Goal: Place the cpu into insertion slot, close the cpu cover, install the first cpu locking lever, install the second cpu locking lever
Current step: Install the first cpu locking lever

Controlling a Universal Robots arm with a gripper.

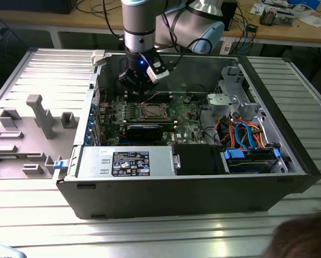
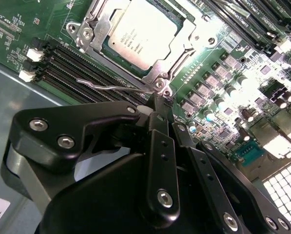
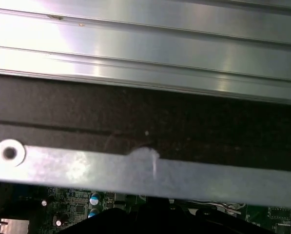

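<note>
In the second wrist view the cpu (image 2: pixel 138 34) lies flat in the insertion slot (image 2: pixel 97 45), its silvery face up. The cpu cover (image 2: pixel 180 48) is down around it as a silver frame. A thin wire locking lever (image 2: pixel 111 87) stretches from the socket's corner out over the black memory slots. My gripper (image 2: pixel 157 103) has its black fingers drawn together, tips right at that corner, by the lever's hinged end. In the exterior view the gripper (image 1: pixel 139 86) hangs inside the open case just behind the socket (image 1: pixel 152 111) on the green motherboard (image 1: pixel 188 129).
Case walls surround the board; the near wall (image 3: pixel 135 122) fills the first wrist view. A drive cage (image 1: pixel 233 99) and blue and orange cables (image 1: pixel 246 134) sit at the exterior view's right. A grey tray with raised holders lies at its left. A person's head (image 1: pixel 302 239) shows at the bottom right.
</note>
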